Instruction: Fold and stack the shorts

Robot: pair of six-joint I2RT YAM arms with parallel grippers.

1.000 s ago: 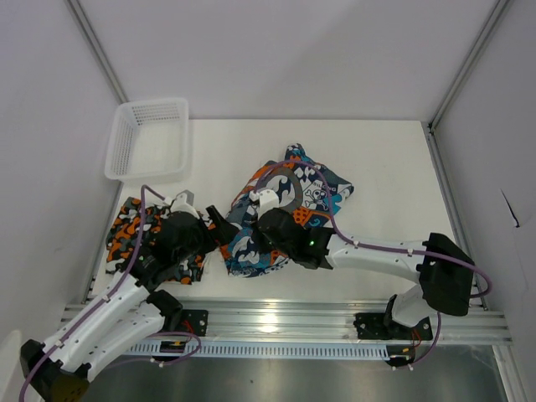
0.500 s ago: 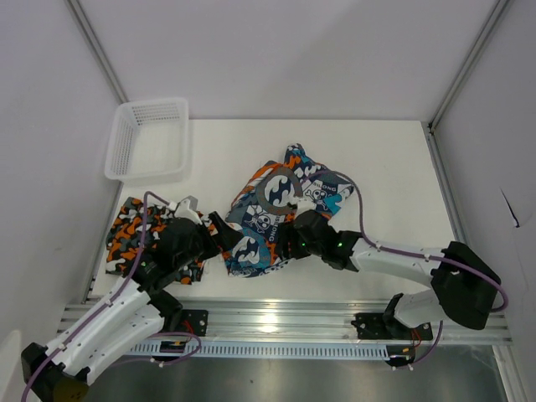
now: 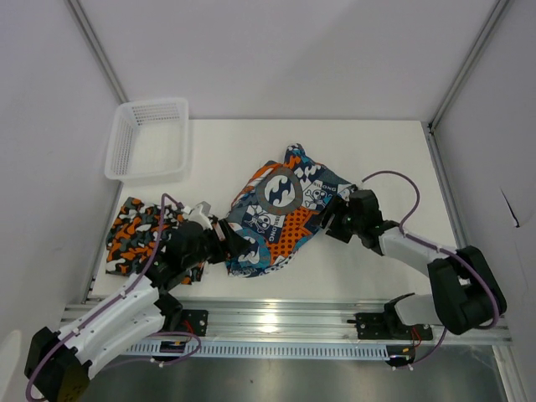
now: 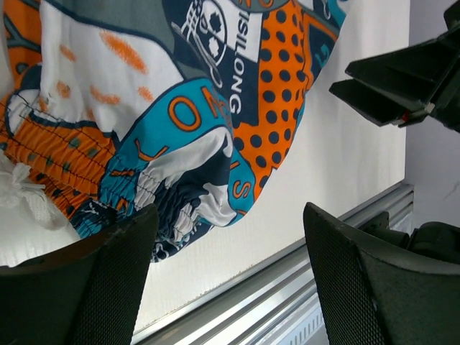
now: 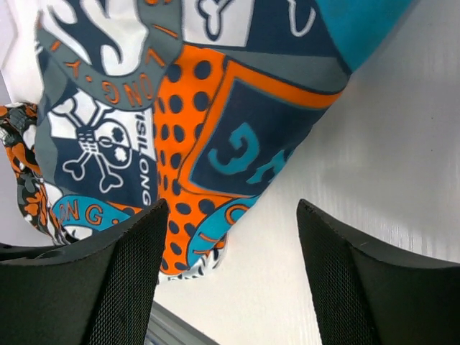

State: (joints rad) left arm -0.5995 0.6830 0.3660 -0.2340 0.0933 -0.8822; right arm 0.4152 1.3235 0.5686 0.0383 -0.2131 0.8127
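The flat white table (image 3: 394,159) fills the middle of the overhead view, with a ribbed aluminium rail (image 3: 285,316) along its lower edge. The graphic-print shorts (image 3: 285,213) lie rumpled at the centre of it. They are soft cloth in patches of teal, orange with dark dots, grey and white, with skull-and-bones motifs and lettering. In the upper left sits the white mesh basket (image 3: 153,104), rectangular and made of perforated plastic. It stands in the table's back left corner. Below it, at the left edge, lie the camouflage shorts (image 3: 130,234), blotched in orange, black, grey and white, partly under the left arm. The left gripper (image 3: 230,243) sits at the lower left edge of the graphic-print shorts. Its dimpled black fingers (image 4: 122,251) stand wide apart with nothing between them, just short of the gathered elastic waistband (image 4: 144,194). The right gripper (image 3: 333,219) sits just beside the same shorts' right edge. Its textured fingers (image 5: 345,251) are also spread and hold nothing. A frayed white drawstring (image 4: 21,190) lies at the left of the left wrist view.
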